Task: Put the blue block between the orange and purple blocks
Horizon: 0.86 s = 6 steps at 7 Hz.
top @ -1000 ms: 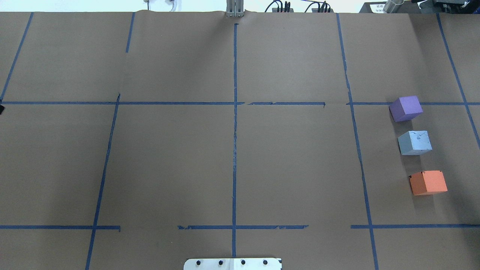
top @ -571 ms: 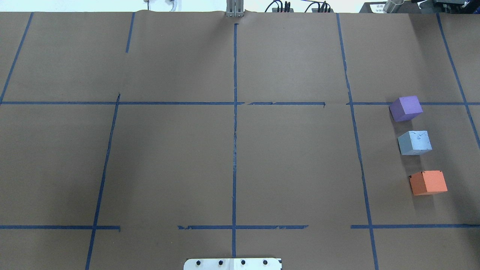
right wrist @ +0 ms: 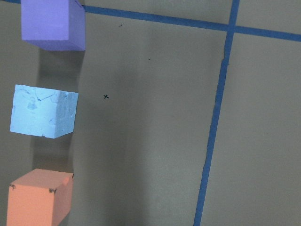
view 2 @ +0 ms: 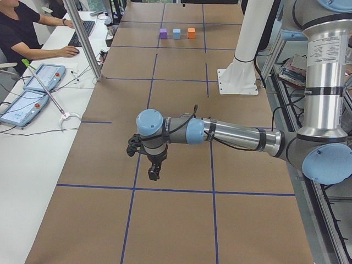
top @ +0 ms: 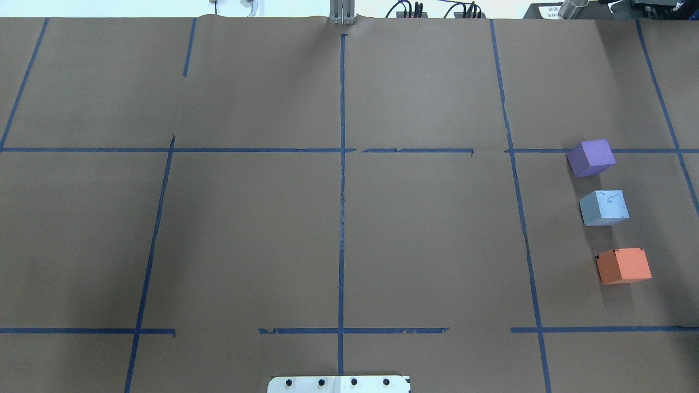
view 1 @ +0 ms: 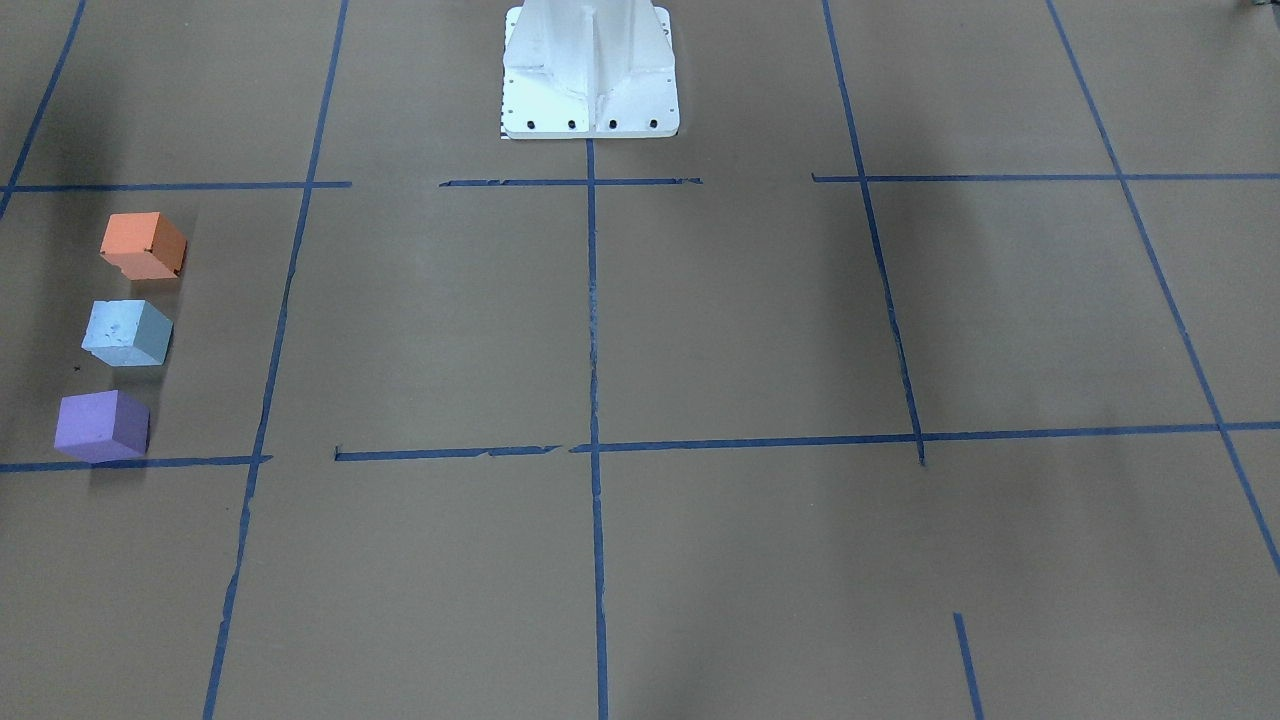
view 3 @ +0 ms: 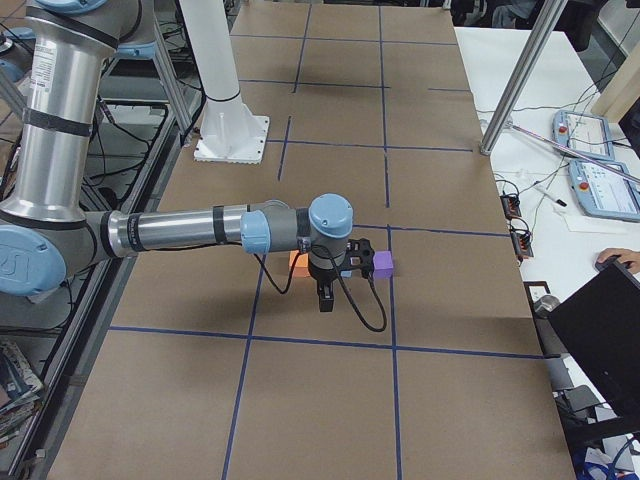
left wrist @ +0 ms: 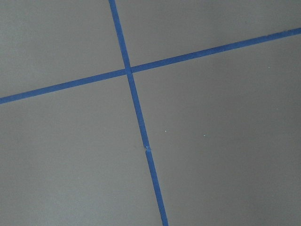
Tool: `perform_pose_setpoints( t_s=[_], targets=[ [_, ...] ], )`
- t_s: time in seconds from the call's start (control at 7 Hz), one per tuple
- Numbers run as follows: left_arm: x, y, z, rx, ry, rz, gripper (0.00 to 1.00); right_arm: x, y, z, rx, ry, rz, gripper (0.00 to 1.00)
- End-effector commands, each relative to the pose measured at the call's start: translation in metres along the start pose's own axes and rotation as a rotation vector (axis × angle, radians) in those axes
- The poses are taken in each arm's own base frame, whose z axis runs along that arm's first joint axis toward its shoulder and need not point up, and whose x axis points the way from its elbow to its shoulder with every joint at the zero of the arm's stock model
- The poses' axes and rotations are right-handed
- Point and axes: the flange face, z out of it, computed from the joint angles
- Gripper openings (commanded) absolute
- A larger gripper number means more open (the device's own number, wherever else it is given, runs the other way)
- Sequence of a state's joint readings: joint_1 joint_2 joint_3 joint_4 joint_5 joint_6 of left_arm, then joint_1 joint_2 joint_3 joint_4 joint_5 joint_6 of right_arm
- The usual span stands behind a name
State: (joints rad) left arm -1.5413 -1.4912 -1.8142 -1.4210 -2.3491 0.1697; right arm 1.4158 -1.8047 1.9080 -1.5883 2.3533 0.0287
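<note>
The light blue cubic block (top: 604,207) rests on the brown paper-covered table (top: 246,229), on the robot's right side. It sits between the purple cubic block (top: 591,158) and the orange cubic block (top: 623,266). The three form one row with a gap at each side of the blue one. The right gripper (view 3: 324,303) hangs above the table near this row, touching no block. The left gripper (view 2: 154,174) hangs over the blue tape lines (top: 342,218) at the opposite end. The jaw state of either gripper cannot be told from these side views.
</note>
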Motion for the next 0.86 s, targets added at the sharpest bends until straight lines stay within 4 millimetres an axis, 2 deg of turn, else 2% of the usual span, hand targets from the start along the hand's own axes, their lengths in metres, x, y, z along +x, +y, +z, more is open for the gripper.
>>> perform_pose_setpoints(
  t_s=[0.0,0.43,0.71],
  targets=[
    [-0.0051,0.0198,-0.0111,0.030,-0.009,-0.038,1.00,0.0050,0.0012,0.0015,-0.002,0.001,0.010,1.00],
    [-0.0103,0.0208,-0.0048,0.015,-0.016,-0.042,1.00,0.0107,-0.0017,0.0071,-0.012,0.003,0.024,1.00],
    [-0.0112,0.0200,-0.0066,0.014,-0.050,-0.036,1.00,0.0145,-0.0029,-0.0013,0.010,0.005,0.030,1.00]
  ],
)
